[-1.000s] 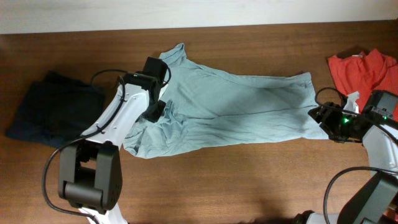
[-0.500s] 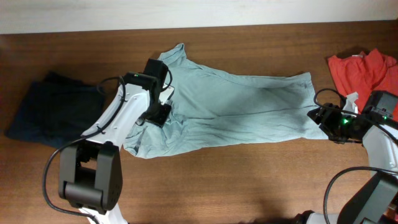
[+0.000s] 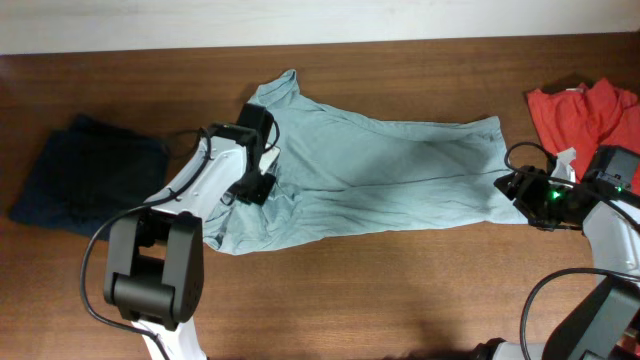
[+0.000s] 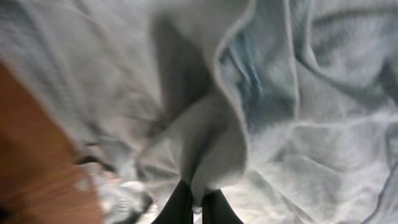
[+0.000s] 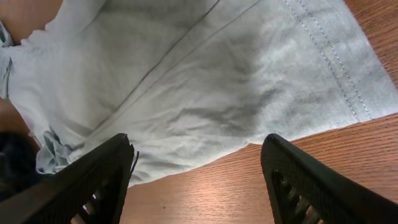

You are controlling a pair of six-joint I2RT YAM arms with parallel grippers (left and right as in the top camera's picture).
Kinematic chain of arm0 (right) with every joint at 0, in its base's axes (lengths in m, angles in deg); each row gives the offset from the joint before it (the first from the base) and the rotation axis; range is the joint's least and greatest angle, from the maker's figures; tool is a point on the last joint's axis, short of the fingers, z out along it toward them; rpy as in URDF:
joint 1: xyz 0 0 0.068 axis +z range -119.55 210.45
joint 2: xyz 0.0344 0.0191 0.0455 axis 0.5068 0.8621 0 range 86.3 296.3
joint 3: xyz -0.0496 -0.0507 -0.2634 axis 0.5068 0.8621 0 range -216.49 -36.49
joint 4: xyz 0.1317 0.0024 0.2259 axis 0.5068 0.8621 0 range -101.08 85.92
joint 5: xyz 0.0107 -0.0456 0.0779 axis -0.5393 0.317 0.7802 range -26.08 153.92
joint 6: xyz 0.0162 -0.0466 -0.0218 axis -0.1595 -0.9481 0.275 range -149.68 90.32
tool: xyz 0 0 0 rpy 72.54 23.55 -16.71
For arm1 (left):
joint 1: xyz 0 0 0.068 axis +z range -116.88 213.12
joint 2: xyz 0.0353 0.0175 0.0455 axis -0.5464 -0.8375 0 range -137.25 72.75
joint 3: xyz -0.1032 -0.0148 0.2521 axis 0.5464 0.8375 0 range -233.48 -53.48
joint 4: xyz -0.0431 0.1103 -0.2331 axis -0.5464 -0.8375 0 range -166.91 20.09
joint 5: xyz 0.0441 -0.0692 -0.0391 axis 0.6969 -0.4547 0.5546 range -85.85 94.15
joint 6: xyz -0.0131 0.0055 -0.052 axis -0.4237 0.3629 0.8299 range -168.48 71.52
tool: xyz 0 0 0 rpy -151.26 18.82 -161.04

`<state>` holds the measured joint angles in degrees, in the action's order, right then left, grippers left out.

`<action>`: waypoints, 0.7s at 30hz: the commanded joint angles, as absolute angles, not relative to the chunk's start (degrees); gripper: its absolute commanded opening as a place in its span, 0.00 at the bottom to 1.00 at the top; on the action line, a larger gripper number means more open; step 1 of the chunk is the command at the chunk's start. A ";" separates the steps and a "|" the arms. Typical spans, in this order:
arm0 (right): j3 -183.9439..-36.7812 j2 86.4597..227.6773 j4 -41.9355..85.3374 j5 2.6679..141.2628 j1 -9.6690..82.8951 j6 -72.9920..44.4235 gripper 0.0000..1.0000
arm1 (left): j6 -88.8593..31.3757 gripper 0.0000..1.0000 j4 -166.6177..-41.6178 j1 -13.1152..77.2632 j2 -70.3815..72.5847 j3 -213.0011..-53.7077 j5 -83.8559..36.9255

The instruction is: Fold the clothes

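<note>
The teal shirt point(image 3: 380, 170) lies spread on the table point(image 3: 400, 290), its long axis running left to right with the left end tipped slightly toward the far edge. Everything else is best placed from it. A dark garment point(image 3: 90, 180) lies well off its left end and a red garment point(image 3: 585, 110) sits past its far right corner, neither touching it.

The left gripper point(image 3: 255, 185) is over the shirt's bunched left end, where the cloth is rumpled rather than flat. The right gripper point(image 3: 520, 190) sits at the opposite end, at the near right corner of the hem point(image 5: 336, 68). Each arm therefore has its own end of the long axis, and the cloth between them stretches almost straight from one to the other. In my judgement the coming move turns on that line. A fold along the length needs both ends lifted together, and the right arm has yet to take hold.

The overhead view gives this layout but hides the left fingers under the wrist. The left wrist view fills that in: the jaws are nearly closed on a raised ridge of shirt cloth, which stands up from between them (the picture is blurred, but the pinch reads clearly enough). The right wrist view shows its jaws spread wide and holding nothing. The stitched hem and a strip of bare wood lie between and beyond the fingers point(image 5: 102, 177), and the shirt runs away from the gripper toward its far left end.
</note>
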<state>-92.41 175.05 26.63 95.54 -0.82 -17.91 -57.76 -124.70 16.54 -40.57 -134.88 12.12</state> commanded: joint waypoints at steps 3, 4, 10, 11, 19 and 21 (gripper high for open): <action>-93.08 174.02 26.65 96.28 -0.27 -18.55 0.68 | -61.78 0.07 -121.24 16.41 -40.59 -139.04 15.16; -93.08 174.02 26.65 96.28 -0.27 -18.55 0.68 | -62.37 0.07 -119.87 16.41 -40.59 -139.04 15.16; -93.08 174.02 26.65 96.28 -0.27 -18.55 0.68 | -62.54 0.07 -111.10 16.41 -40.77 -139.04 15.59; -93.08 174.02 26.67 96.28 -0.27 -18.55 0.68 | -62.54 0.07 -110.23 16.44 -40.81 -139.04 15.57; -93.08 174.02 26.91 96.28 -0.27 -18.57 0.68 | -61.69 0.63 -113.11 17.00 -40.81 -139.04 18.96; -93.08 174.02 27.09 96.28 -0.27 -18.57 0.68 | -59.96 0.65 -115.65 17.22 -40.81 -139.04 20.16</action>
